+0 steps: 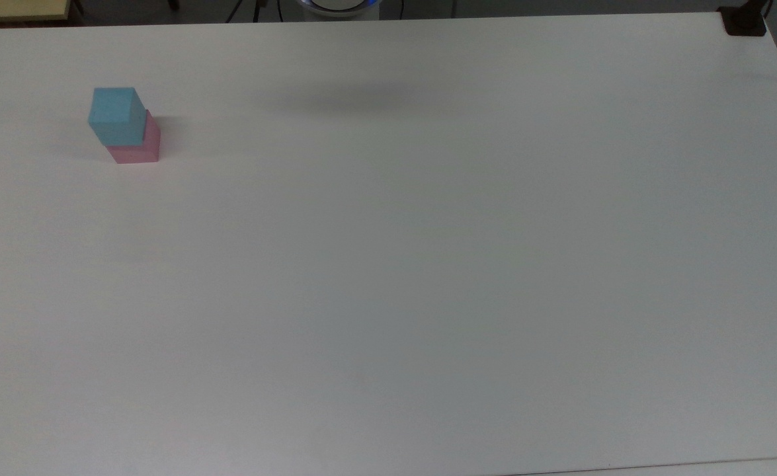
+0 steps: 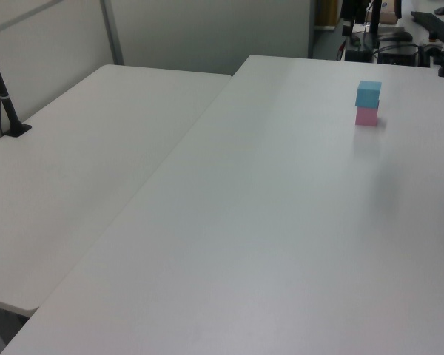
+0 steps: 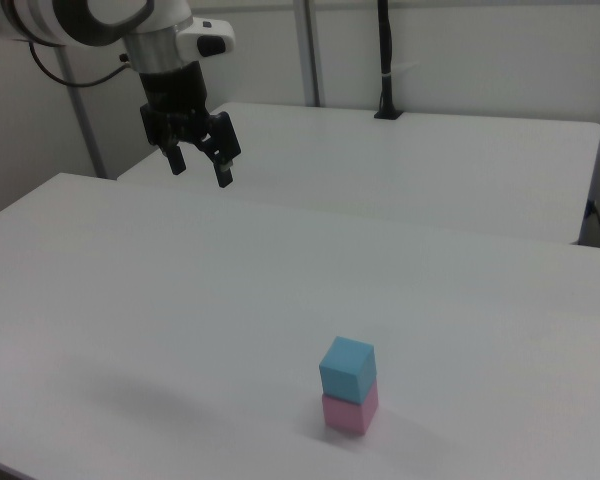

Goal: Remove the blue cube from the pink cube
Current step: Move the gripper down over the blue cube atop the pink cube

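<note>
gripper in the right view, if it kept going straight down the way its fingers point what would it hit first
Probably bare table. The open gripper points down, well apart from the blue cube stacked on the pink cube. Depth is uncertain.

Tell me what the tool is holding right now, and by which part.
Nothing. The tool hangs open and empty above the table, far from the blue cube, which sits on the pink cube.
</note>
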Controlling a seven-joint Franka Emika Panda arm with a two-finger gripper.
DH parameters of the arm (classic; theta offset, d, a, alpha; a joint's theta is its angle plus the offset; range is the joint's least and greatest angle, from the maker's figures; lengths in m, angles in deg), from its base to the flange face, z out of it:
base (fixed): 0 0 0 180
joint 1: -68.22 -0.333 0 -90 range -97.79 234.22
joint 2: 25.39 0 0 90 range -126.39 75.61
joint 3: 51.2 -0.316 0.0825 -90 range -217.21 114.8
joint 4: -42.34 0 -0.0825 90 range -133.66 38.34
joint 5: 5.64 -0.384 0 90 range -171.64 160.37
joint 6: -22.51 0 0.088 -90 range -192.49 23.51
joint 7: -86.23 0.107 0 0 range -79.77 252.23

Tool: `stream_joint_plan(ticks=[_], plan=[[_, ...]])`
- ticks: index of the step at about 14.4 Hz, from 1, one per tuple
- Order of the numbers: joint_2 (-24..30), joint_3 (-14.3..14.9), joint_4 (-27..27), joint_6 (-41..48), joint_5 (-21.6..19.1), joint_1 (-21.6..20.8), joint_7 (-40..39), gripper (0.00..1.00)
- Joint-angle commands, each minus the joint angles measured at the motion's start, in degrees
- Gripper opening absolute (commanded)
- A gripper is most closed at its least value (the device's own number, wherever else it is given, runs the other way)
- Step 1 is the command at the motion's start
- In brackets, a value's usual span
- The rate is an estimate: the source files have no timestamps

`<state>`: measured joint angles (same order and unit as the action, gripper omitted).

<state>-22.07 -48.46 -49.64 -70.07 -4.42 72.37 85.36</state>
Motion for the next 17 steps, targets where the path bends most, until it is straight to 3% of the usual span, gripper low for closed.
stream_joint_plan(ticks=[1, 10, 13, 17], plan=[[0.9, 0.1, -1.2, -0.4, 0.6, -0.5, -0.4, 1.00], [0.9, 0.1, -1.7, -0.4, 0.8, -0.3, -1.5, 1.00], [1.1, 0.7, -2.0, 3.7, 1.0, 0.9, -15.2, 1.00], [1.0, 0.8, -2.5, 6.1, 3.4, 5.0, -24.4, 1.00]])
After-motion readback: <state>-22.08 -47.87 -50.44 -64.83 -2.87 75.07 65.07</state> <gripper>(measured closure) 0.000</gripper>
